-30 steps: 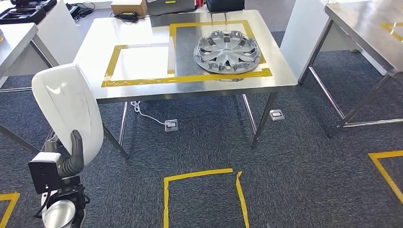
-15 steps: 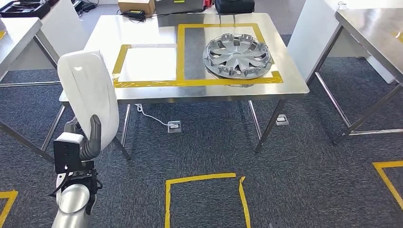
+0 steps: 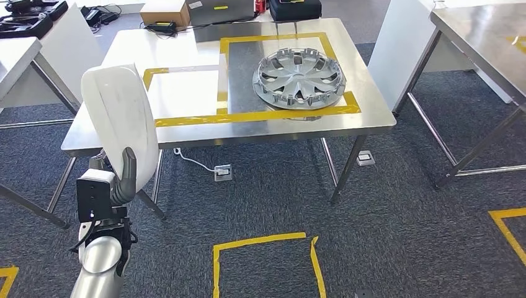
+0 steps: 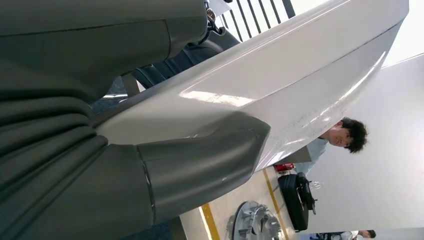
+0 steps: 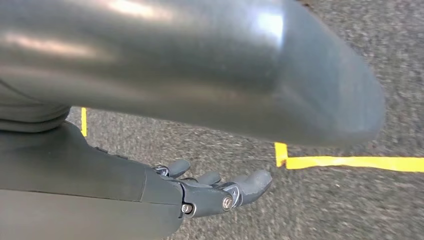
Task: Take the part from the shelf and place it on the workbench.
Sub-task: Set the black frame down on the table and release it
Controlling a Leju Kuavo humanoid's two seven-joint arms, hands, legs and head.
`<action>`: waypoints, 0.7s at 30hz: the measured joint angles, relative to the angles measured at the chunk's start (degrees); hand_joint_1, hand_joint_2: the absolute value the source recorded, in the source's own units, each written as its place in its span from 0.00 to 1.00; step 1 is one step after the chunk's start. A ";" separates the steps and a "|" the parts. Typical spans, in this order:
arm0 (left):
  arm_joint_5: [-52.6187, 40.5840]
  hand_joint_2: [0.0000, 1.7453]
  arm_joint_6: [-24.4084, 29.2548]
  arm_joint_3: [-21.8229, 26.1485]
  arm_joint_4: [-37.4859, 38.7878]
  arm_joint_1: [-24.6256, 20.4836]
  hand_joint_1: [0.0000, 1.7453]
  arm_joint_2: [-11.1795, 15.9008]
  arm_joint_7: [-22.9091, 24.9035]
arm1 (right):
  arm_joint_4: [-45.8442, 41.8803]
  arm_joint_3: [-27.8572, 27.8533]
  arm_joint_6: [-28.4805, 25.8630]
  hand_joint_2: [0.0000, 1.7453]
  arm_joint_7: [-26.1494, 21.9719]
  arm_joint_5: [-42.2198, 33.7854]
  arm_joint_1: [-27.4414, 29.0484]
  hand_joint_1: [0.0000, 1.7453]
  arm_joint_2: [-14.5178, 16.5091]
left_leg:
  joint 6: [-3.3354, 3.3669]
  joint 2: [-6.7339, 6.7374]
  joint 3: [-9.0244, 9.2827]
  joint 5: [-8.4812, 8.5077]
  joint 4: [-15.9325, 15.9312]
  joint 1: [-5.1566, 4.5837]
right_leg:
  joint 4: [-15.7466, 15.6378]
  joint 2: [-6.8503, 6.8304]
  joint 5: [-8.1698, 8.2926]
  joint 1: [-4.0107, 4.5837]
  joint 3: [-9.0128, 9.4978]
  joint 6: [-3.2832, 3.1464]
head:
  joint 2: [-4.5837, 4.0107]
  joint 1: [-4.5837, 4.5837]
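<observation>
Behind the white part (image 3: 121,124), the left hand (image 3: 121,180) grips it (fingers mostly hidden).

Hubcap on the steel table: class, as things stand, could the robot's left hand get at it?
Probably not. The left robot hand grips a white panel, so it isn't free, and the hubcap lies well inside the steel table, across open carpet from the robot.

The big curved plastic part (image 3: 121,127) is white. The round wheel cover (image 3: 298,80) is silver. The shiny metal table (image 3: 273,130) has yellow tape lines (image 3: 260,115). The carpet floor (image 3: 397,211) is dark blue-grey.
</observation>
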 joint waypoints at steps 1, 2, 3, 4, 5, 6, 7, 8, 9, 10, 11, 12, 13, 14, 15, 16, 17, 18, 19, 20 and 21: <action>-0.01 1.00 0.07 -0.01 0.13 -0.10 1.00 -0.01 -0.03 | 0.00 0.00 0.00 0.00 -0.03 -0.04 -0.03 0.00 -0.01 | 0.33 0.00 1.23 0.94 -2.80 -0.10 | 0.04 0.02 -0.39 0.04 0.18 0.30 | 0.00 0.01; -0.04 1.00 0.16 -0.03 0.26 -0.17 1.00 -0.03 -0.06 | 0.00 0.00 0.00 0.00 -0.08 -0.08 -0.06 0.00 -0.01 | 0.65 -0.04 1.70 0.74 -3.80 -0.23 | 0.04 0.02 -0.65 0.07 0.12 0.62 | 0.00 0.06; -0.09 1.00 0.30 -0.03 0.37 -0.22 1.00 -0.04 -0.09 | 0.00 -0.01 0.00 0.00 -0.14 -0.10 -0.11 0.00 -0.02 | 0.96 -0.11 1.84 0.32 -4.03 -0.35 | 0.00 0.01 -0.81 0.10 0.13 0.96 | 0.00 0.12; -0.16 1.00 0.43 -0.04 0.43 -0.26 1.00 -0.07 -0.12 | -0.01 -0.01 0.00 0.00 -0.20 -0.11 -0.12 0.00 -0.03 | 1.29 -0.18 1.84 0.10 -4.09 -0.32 | -0.12 -0.03 -0.97 0.06 0.22 1.26 | 0.00 0.16; -0.30 1.00 0.55 -0.06 0.48 -0.32 1.00 -0.09 -0.18 | -0.01 -0.02 0.01 0.00 -0.30 -0.12 -0.12 0.00 -0.07 | 1.60 -0.21 2.09 -0.06 -4.30 -0.24 | 0.16 -0.09 -1.24 0.04 0.32 1.62 | 0.00 0.24; -0.43 1.00 0.62 -0.08 0.54 -0.43 1.00 -0.10 -0.21 | -0.02 -0.03 0.02 0.00 -0.42 -0.14 -0.14 0.00 -0.10 | 1.93 -0.20 2.44 -0.23 -4.52 -0.13 | 1.13 -0.15 -1.73 0.04 0.05 1.97 | 0.00 0.31; -0.56 1.00 0.61 -0.11 0.63 -0.60 1.00 -0.13 -0.25 | -0.02 -0.04 0.03 0.00 -0.54 -0.16 -0.19 0.00 -0.13 | 2.24 -0.16 2.84 -0.42 -4.71 -0.01 | 3.38 -0.19 -2.68 0.01 -1.03 2.33 | 0.00 0.37; -0.70 1.00 0.56 -0.16 0.79 -0.76 1.00 -0.14 -0.29 | -0.02 -0.06 0.04 0.00 -0.68 -0.23 -0.19 0.00 -0.16 | 2.51 -0.09 3.21 -0.69 -4.82 0.04 | 6.94 -0.23 -3.98 -0.06 -3.02 2.63 | 0.00 0.43; -0.78 1.00 0.45 -0.17 1.01 -0.90 1.00 -0.15 -0.31 | -0.02 -0.10 0.04 0.00 -0.77 -0.30 -0.19 0.00 -0.17 | 2.68 -0.05 3.46 -0.99 -4.83 0.04 | 11.00 -0.25 -5.31 -0.09 -5.62 2.84 | 0.00 0.47; -0.84 1.00 0.28 -0.19 1.27 -0.98 1.00 -0.15 -0.32 | -0.02 -0.18 0.04 0.00 -0.82 -0.39 -0.13 0.00 -0.19 | 2.74 -0.03 3.74 -1.32 -4.80 0.04 | 14.66 -0.25 -6.13 -0.14 -8.22 2.99 | 0.00 0.47; -0.91 1.00 0.11 -0.20 1.53 -1.01 1.00 -0.16 -0.32 | -0.02 -0.27 0.04 0.00 -0.86 -0.49 -0.04 0.00 -0.20 | 2.71 -0.06 4.11 -1.69 -4.78 0.05 | 16.59 -0.25 -5.82 -0.18 -10.07 3.06 | 0.00 0.47; -0.96 1.00 -0.05 -0.20 1.75 -1.03 1.00 -0.19 -0.33 | -0.02 -0.36 0.04 0.00 -0.86 -0.57 0.04 0.00 -0.20 | 2.62 -0.10 4.58 -2.09 -4.73 0.07 | 16.23 -0.25 -4.27 -0.22 -10.78 3.07 | 0.00 0.48; -1.00 1.00 -0.15 -0.21 1.94 -1.10 1.00 -0.23 -0.35 | -0.02 -0.41 0.04 0.00 -0.87 -0.67 0.09 0.00 -0.20 | 2.49 -0.13 5.16 -2.55 -4.69 0.10 | 13.72 -0.26 -1.73 -0.27 -10.37 3.03 | 0.00 0.48; -1.04 1.00 -0.19 -0.22 2.10 -1.23 1.00 -0.30 -0.37 | -0.02 -0.45 0.04 0.00 -0.88 -0.75 0.10 0.00 -0.20 | 2.30 -0.15 5.79 -3.05 -4.64 0.14 | 9.69 -0.29 1.22 -0.31 -9.14 2.95 | 0.00 0.48; -1.06 1.00 -0.19 -0.22 2.23 -1.41 1.00 -0.37 -0.40 | -0.02 -0.48 0.04 0.00 -0.88 -0.82 0.10 0.00 -0.20 | 2.06 -0.15 6.28 -3.54 -4.59 0.08 | 6.08 -0.31 3.19 -0.24 -7.79 2.81 | 0.00 0.48; -1.11 1.00 -0.20 -0.22 2.36 -1.63 1.00 -0.43 -0.43 | -0.01 -0.54 0.05 0.00 -0.86 -0.88 0.06 0.00 -0.20 | 1.75 -0.18 6.56 -3.97 -4.53 0.01 | 3.24 -0.32 4.23 -0.16 -6.56 2.48 | 0.00 0.46; -1.23 1.00 -0.23 -0.23 2.47 -1.84 1.00 -0.49 -0.42 | -0.01 -0.62 0.05 0.00 -0.83 -0.93 0.04 0.00 -0.20 | 1.42 -0.21 6.69 -4.29 -4.54 -0.07 | 1.65 -0.31 4.38 -0.06 -5.83 2.12 | 0.00 0.44; -1.45 1.00 -0.31 -0.25 2.54 -2.01 1.00 -0.55 -0.36 | 0.00 -0.74 0.05 0.00 -0.75 -1.00 0.01 0.00 -0.20 | 1.09 -0.23 6.75 -4.48 -4.65 -0.15 | 1.32 -0.28 3.81 0.09 -5.54 1.69 | 0.00 0.41; -1.73 1.00 -0.40 -0.26 2.58 -2.22 1.00 -0.66 -0.22 | 0.00 -0.90 0.04 0.00 -0.64 -1.07 -0.02 0.00 -0.21 | 0.74 -0.25 6.85 -4.65 -4.80 -0.14 | 1.00 -0.24 3.59 0.11 -5.32 1.22 | 0.00 0.38; -2.03 1.00 -0.49 -0.28 2.58 -2.44 1.00 -0.77 0.00 | 0.00 -1.07 0.02 0.00 -0.53 -1.13 -0.01 0.00 -0.21 | 0.41 -0.21 6.99 -4.83 -4.81 -0.07 | 0.82 -0.23 3.47 0.07 -5.13 0.86 | 0.00 0.37; -2.32 1.00 -0.56 -0.30 2.57 -2.76 1.00 -0.89 0.23 | 0.00 -1.22 0.01 0.00 -0.42 -1.16 -0.01 0.00 -0.21 | 0.07 -0.14 6.82 -5.22 -4.16 -0.03 | 0.65 -0.22 3.30 0.00 -4.82 0.44 | 0.00 0.29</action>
